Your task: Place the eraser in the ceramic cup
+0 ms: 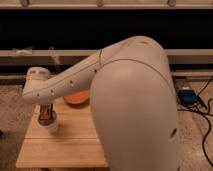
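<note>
My gripper (pixel 46 113) hangs below the wrist at the left end of the big white arm, right over the ceramic cup (pixel 50 125). It is letting go of the eraser (pixel 46 116), a dark upright bar with an orange-red band. The eraser's lower end is at the cup's mouth. The small white cup stands on the left part of the wooden table (pixel 70 145). The arm hides the right side of the table.
A wide orange bowl (pixel 77 98) sits on the table behind and to the right of the cup, partly hidden by the arm. A dark shelf wall runs along the back. Cables and a blue box (pixel 187 95) lie on the floor at the right.
</note>
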Robot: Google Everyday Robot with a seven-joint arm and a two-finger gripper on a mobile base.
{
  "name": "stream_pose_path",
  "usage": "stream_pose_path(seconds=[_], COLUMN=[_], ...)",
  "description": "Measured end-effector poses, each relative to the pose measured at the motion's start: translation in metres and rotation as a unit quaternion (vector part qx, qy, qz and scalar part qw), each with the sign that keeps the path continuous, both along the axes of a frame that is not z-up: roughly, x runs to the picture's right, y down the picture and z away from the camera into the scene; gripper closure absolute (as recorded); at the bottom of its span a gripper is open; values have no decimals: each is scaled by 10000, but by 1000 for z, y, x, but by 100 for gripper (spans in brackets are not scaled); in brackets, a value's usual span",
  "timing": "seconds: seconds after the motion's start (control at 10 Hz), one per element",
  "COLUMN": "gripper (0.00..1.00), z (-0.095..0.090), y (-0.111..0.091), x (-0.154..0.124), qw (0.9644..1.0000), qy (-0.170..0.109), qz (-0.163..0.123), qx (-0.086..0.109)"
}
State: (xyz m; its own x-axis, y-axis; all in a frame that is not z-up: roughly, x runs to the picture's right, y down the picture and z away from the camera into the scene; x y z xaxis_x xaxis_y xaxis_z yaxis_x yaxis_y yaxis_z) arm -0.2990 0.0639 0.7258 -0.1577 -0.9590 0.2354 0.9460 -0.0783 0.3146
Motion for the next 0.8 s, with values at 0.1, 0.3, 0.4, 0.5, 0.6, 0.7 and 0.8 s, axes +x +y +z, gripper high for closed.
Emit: stream_pose_path(seconds=[0.1, 0.3, 0.4, 0.5, 0.6, 0.7, 0.8], gripper=[53, 36, 26, 21, 20, 20, 20], z=[2, 2, 2, 2, 1, 1, 1], y=[0, 2, 5, 7, 10, 12, 13], x=[3, 8, 10, 9, 7, 5, 3], qw=[10000, 9999, 9998, 9998, 9998, 9998, 9998], qy=[0, -5, -10, -28, -53, -74, -90], qz=[41, 108, 143, 165, 173, 170, 166], qx=[50, 92, 99, 99, 98, 97, 93])
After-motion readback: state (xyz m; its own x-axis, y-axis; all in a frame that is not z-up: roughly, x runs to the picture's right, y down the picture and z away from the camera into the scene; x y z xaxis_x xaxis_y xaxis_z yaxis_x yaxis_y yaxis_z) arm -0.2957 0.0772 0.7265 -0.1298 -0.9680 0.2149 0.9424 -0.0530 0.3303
